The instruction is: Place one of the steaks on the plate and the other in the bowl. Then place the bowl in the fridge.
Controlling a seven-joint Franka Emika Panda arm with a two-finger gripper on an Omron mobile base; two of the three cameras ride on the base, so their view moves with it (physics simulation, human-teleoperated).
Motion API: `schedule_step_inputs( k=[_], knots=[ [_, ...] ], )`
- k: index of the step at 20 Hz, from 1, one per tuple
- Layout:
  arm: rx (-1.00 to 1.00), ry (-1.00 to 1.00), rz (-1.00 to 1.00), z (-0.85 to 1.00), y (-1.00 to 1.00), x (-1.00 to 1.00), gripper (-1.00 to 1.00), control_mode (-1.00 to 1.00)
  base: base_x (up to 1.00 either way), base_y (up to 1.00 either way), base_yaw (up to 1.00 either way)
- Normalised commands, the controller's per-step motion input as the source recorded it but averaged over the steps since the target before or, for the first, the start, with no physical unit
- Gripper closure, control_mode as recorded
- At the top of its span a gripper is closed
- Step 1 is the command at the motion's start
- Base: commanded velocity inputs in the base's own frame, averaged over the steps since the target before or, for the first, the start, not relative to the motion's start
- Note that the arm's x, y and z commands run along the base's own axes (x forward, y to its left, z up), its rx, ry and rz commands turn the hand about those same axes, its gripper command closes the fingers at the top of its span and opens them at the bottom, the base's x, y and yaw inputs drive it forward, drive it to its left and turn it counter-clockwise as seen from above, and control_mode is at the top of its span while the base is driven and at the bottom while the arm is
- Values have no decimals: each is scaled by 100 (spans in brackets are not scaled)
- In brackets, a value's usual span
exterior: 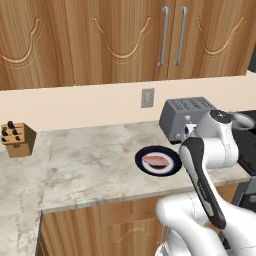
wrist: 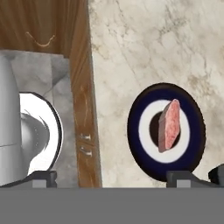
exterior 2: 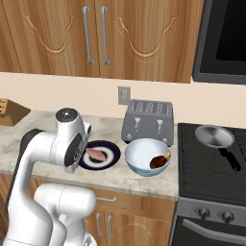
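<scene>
2 steaks placed; the bowl point(exterior 2: 147, 156), rigid, probably light, likely best pinched at its rim; gripper point(wrist: 113, 177) jaws spread wide, empty.

Two steaks: one pink point(wrist: 169, 125), one dark point(exterior 2: 158, 160). One plate point(wrist: 138, 131), one bowl point(exterior 2: 139, 153), one toaster point(exterior 2: 146, 121), one pan point(exterior 2: 214, 136), one knife block point(exterior: 18, 138).

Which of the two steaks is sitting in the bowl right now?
The dark reddish-brown steak with the bone end lies in the bowl beside the stove. The pale pink steak lies on the dark-rimmed plate instead.
</scene>
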Motion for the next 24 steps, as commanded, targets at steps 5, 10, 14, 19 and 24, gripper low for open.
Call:
schedule_step_inputs(
  k=[5, 10, 14, 19, 24],
  knots=[
    [-11, -14, 6, 0, 0, -37, -100, -100, 0, 0, 0],
    [-16, -18, 5, 0, 0, -42, -100, -100, 0, 0, 0],
    [-6, -8, 2, 0, 0, -15, -100, -100, 0, 0, 0],
    [-1, -1, 1, 0, 0, -3, -100, 100, -30, 0, 1],
    [0, 0, 0, 0, 0, 0, -100, 100, -62, -17, 0]
  ],
)
